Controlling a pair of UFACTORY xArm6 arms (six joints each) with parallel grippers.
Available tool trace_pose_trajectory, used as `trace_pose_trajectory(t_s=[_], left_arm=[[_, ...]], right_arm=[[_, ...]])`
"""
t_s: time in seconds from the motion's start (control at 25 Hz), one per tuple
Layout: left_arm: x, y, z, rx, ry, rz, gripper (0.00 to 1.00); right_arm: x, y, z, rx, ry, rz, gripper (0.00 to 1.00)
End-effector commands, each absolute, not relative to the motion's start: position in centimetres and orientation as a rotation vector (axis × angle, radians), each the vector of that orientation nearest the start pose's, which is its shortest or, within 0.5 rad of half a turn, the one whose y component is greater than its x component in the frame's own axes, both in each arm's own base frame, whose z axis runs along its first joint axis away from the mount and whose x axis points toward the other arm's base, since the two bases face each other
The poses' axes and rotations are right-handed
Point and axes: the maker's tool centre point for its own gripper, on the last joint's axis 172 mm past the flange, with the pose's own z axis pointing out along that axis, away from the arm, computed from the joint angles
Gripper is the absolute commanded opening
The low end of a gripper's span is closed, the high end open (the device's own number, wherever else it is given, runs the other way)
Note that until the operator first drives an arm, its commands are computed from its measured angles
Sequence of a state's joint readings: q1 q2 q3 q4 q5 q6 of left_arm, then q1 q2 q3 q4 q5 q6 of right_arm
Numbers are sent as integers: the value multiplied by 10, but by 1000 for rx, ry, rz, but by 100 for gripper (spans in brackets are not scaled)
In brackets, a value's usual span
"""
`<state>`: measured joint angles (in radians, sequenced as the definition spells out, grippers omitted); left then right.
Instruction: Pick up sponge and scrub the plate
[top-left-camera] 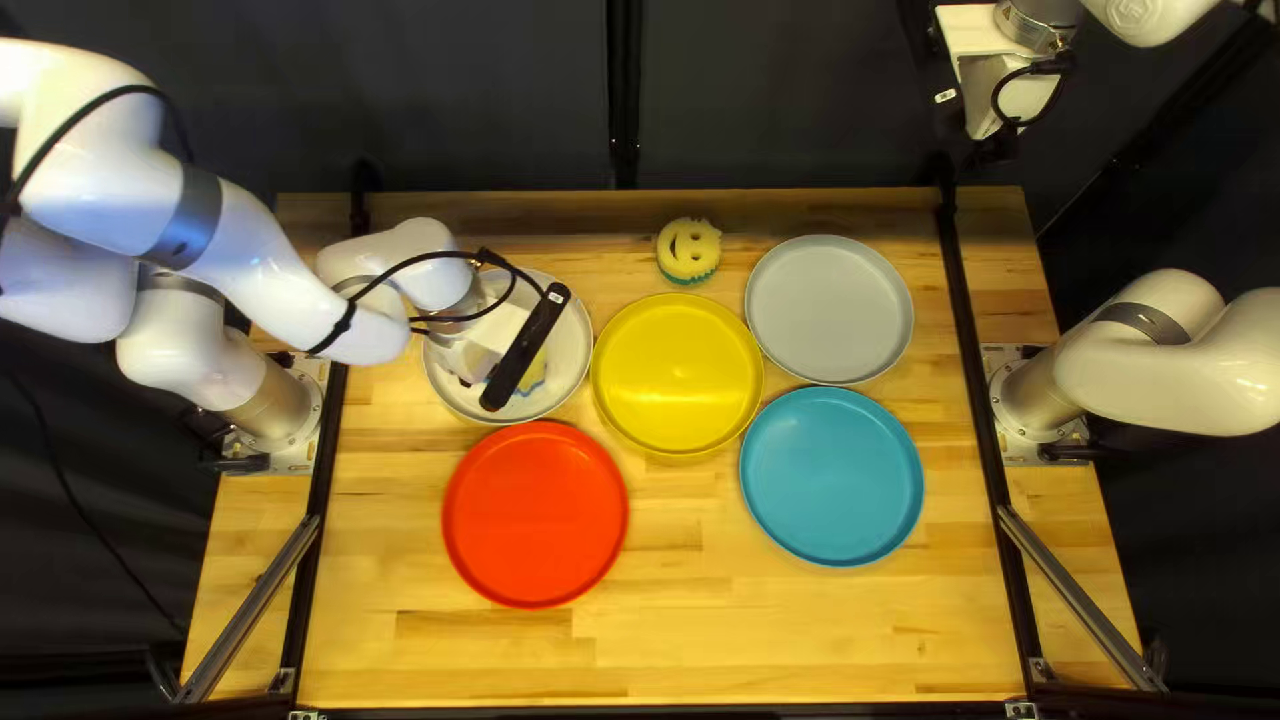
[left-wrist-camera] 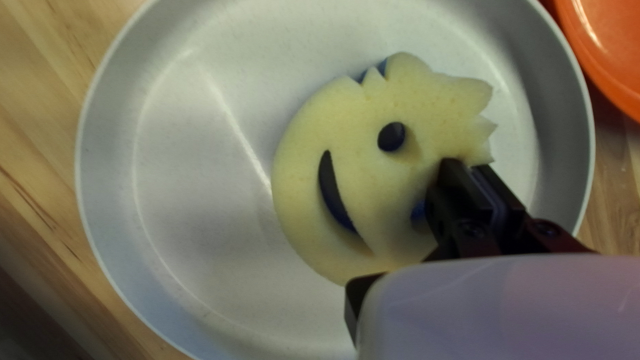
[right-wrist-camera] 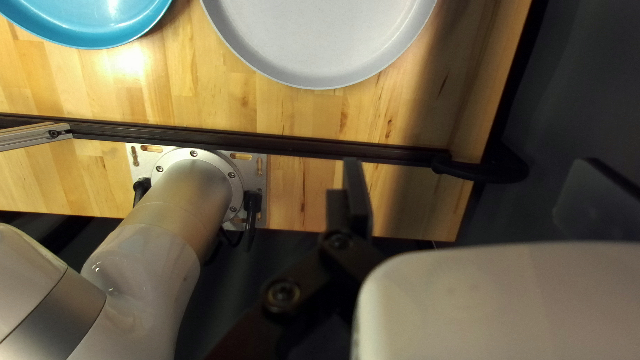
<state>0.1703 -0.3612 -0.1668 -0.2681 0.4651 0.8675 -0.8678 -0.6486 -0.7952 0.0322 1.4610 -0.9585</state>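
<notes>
A yellow smiley-face sponge [left-wrist-camera: 370,165] with a blue underside lies flat inside a white plate [left-wrist-camera: 165,150], right of the plate's middle. My left gripper [left-wrist-camera: 462,200] is shut on the sponge's edge near its jagged top. From above, the left gripper [top-left-camera: 515,365] reaches down into the white plate [top-left-camera: 578,335], and only a bit of the yellow sponge [top-left-camera: 537,374] shows beside the fingers. My right gripper [top-left-camera: 988,145] hangs high over the table's far right corner, open and holding nothing. One of its fingers [right-wrist-camera: 354,192] shows above the table's edge.
A second smiley sponge [top-left-camera: 688,250] sits at the back centre. A yellow plate [top-left-camera: 676,372], grey plate [top-left-camera: 828,308], blue plate [top-left-camera: 830,475] and orange plate [top-left-camera: 535,512] lie around. The orange plate's rim [left-wrist-camera: 600,55] is close beside the white plate. The right arm's base [right-wrist-camera: 195,185] stands below the right gripper.
</notes>
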Motion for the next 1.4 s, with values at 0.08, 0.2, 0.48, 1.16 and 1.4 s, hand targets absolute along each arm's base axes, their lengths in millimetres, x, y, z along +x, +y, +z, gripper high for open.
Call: trace_pose_trajectory(t_s=[0.08,0.2,0.48,1.16,1.4], left_arm=[[304,40,36,-3128,735,-194,0],[331,50,38,-3115,749,-215,0],[381,68,36,-3085,804,-242,0],[299,47,34,-3117,764,-184,0],[270,46,36,-3136,718,-153,0]], right_arm=[[195,-217,289,-3106,-135,-23,100],[195,-217,289,-3106,-135,-23,100],[195,-217,289,-3106,-135,-23,100],[195,-217,289,-3106,-135,-23,100],[195,-217,289,-3106,-135,-23,100]])
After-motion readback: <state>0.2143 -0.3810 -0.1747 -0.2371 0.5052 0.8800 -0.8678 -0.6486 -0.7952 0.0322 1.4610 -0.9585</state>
